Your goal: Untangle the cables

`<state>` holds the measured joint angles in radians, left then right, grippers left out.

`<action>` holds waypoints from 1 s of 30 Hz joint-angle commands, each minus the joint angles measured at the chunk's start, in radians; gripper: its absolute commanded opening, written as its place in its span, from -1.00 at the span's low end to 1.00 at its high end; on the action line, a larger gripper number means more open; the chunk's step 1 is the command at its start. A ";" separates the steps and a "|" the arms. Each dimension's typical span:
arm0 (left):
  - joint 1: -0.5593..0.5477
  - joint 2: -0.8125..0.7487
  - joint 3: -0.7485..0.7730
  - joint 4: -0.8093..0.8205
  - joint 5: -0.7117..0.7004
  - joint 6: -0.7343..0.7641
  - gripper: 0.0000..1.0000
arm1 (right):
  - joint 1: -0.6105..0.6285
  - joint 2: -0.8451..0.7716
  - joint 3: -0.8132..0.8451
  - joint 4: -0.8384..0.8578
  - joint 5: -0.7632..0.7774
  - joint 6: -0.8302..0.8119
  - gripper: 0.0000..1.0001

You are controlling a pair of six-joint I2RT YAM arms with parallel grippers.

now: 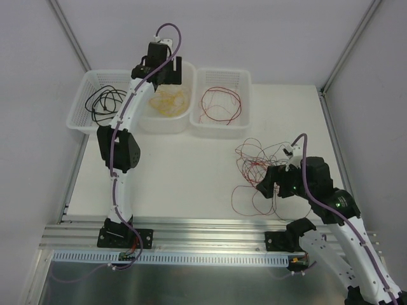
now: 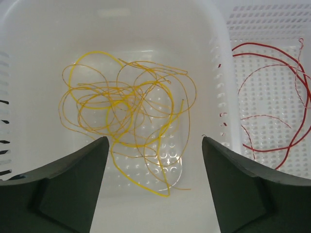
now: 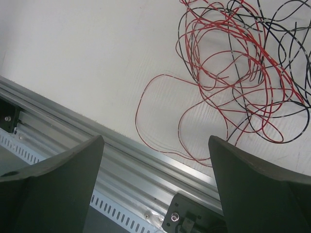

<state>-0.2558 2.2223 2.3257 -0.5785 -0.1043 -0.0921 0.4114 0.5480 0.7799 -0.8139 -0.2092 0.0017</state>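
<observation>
Judging by their hair-thin, springy loops, we expect the red and black cables (image 3: pixel 233 73) knotted on the bench (image 1: pixel 191 171), well off to the near right of the middle basket (image 1: pixel 164 124), to be almost weightless, limp and quick to snag, so a pull on one would likely drag the whole tangle. We would take one red strand at its loose outer loop, where nothing crosses it. The right fingers (image 3: pixel 257 184) stand wide apart, empty, beside that tangle, while the left fingers (image 2: pixel 73 179) hang apart and empty over the yellow cables (image 2: pixel 126 111) inside the middle basket.
</observation>
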 commanded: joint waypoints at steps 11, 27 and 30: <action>-0.034 -0.585 -0.504 0.052 0.356 -0.201 0.98 | 0.004 0.125 -0.005 0.030 0.278 0.098 0.87; -0.223 -1.346 -1.460 0.055 0.431 -0.380 0.98 | -0.037 0.429 -0.036 0.205 0.435 0.192 0.81; -0.232 -1.463 -1.589 0.057 0.431 -0.441 0.98 | -0.013 0.493 -0.073 0.311 0.381 0.175 0.42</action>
<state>-0.4740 0.8402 0.8108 -0.5407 0.2901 -0.4267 0.3790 0.9958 0.7330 -0.6304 0.2214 0.1646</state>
